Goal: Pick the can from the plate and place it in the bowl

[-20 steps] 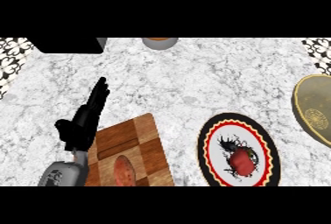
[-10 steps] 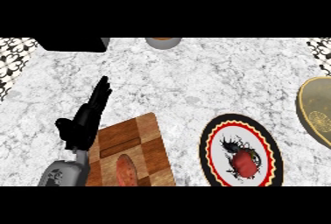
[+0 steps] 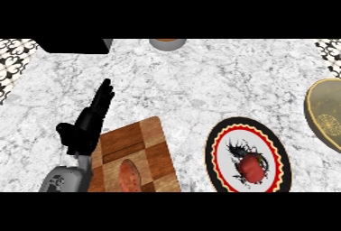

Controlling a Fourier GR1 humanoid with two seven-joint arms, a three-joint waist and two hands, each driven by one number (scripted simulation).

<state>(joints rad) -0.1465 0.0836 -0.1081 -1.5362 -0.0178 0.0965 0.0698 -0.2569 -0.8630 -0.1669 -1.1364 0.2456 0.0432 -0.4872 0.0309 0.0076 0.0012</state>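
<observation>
Left hand (image 3: pixel 88 127): I see it near the counter's (image 3: pixel 200 76) near-left corner, fingers straight and pointing away from me, thumb out to the side, nothing in it. It overlaps the left edge of a wooden cutting board (image 3: pixel 143 137), which carries a reddish oval item (image 3: pixel 128 173) at the near edge. Right of the board, apart from it, sits the plate (image 3: pixel 210 151) with a dark rim. The red can (image 3: pixel 251 167) lies on it, toward its near side. The bowl (image 3: pixel 325 113) sits at the counter's right edge, beyond the plate. A round container (image 3: pixel 166 43) shows at the far edge.
</observation>
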